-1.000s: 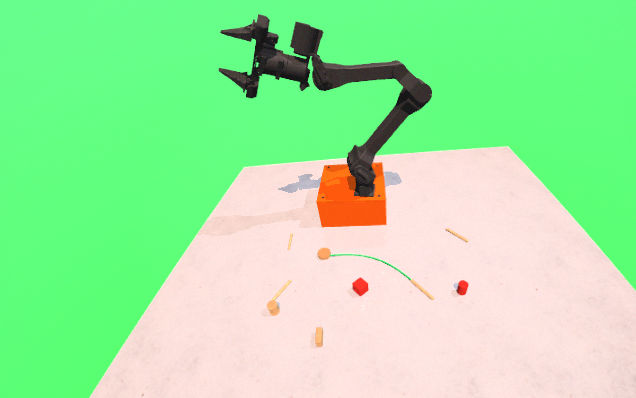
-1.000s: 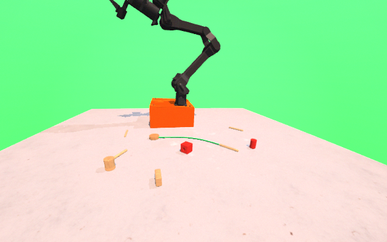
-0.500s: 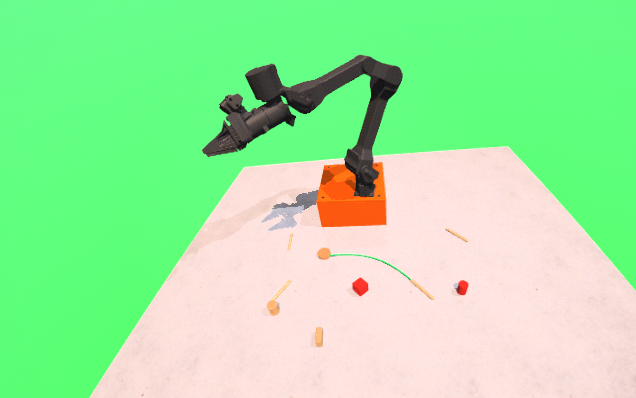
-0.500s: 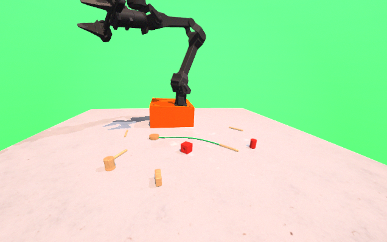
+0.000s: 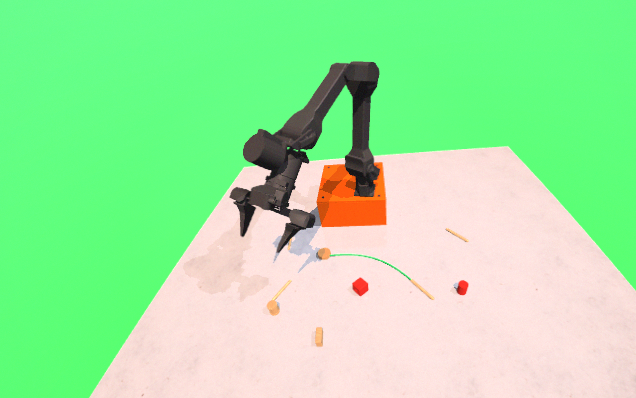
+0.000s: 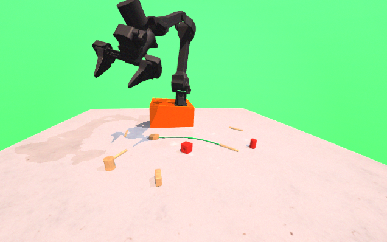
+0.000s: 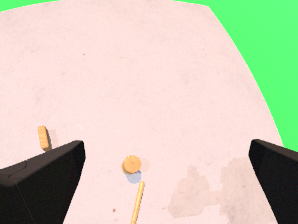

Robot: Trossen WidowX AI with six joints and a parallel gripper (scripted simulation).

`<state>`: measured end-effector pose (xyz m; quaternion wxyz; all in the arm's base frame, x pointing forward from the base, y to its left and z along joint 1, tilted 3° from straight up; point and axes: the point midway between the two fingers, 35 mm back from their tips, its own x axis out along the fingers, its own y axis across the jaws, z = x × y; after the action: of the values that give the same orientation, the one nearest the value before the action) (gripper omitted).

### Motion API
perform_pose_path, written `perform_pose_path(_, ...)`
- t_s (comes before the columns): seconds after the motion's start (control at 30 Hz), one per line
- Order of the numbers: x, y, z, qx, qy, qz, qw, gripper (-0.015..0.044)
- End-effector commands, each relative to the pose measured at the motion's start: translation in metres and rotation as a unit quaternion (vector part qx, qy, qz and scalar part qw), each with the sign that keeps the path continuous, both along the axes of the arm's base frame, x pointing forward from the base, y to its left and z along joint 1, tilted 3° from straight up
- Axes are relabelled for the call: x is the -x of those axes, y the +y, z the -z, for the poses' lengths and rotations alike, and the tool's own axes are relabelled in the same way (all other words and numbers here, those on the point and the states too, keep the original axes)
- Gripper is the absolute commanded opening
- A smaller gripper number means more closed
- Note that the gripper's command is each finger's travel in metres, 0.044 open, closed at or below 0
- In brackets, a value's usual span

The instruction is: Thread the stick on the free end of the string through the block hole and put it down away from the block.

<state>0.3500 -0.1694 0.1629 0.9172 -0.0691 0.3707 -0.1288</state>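
Note:
The block with the hole is a small red cube (image 5: 360, 286) (image 6: 186, 148); a dark hole shows in its left face in the exterior view. The round wooden button (image 5: 324, 253) (image 6: 154, 137) lies to its back left. A green string (image 5: 350, 254) (image 6: 182, 137) curves from the button, behind the block, to the thin wooden stick (image 5: 422, 289) (image 6: 229, 148), which lies flat to the right of the block. My gripper (image 5: 261, 243) (image 6: 112, 82) (image 7: 171, 150) is wide open and empty, above the table's left part. Block, button, string and its stick are outside the wrist view.
A wooden cylinder (image 5: 273, 307) (image 6: 109, 163) (image 7: 132, 164) stands by a loose stick (image 5: 281, 290) (image 6: 121, 154) (image 7: 138, 202). A wooden piece (image 5: 319, 336) (image 6: 158, 177) (image 7: 43, 137) lies in front. Other loose sticks (image 5: 457, 235) (image 6: 126, 133) and a red cylinder (image 5: 462, 287) (image 6: 253, 143) are around.

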Motion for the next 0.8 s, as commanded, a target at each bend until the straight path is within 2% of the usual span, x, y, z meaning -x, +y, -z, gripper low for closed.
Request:
perform_pose_path(0.0, -0.009, 0.057, 0.05, 0.069, 0.135, -0.191, 0.97, 0.044)
perform_pose_path(0.2, 0.004, 0.116, 0.102, 0.127, 0.254, -0.401, 0.871, 0.044)
perform_pose_path(0.47, 0.037, 0.181, 0.154, 0.194, 0.332, -0.678, 0.626, 0.044)
perform_pose_path(0.77, 0.039, 0.183, 0.156, 0.195, 0.333, -0.687, 0.615, 0.044)
